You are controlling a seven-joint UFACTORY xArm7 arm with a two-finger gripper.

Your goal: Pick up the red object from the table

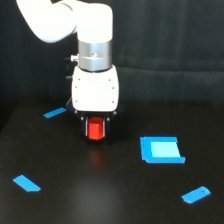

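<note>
From where I stand, the red object (95, 129) sits right between the dark fingers of the claw (95, 131), directly under the white wrist, so there is no sideways offset left to close: the block lies at the claw's own centre, not out at any hour around it. The fingers look clamped on the red object, one on each side. It appears to hang just clear of the desk (100, 195), for a faint red glow shows on the black surface below it at six o'clock, though I cannot be sure of a gap. The block is stubby, with its axis upright as far as I can tell. My guess is that the coming move is a straight lift.

The desk is matte black with a slight sheen. Flat blue pieces lie around: a large square (161, 150) at three o'clock of the claw, a small strip (54, 112) at ten, another (26, 183) at seven, one more (196, 194) at four. A dark curtain hangs behind.
</note>
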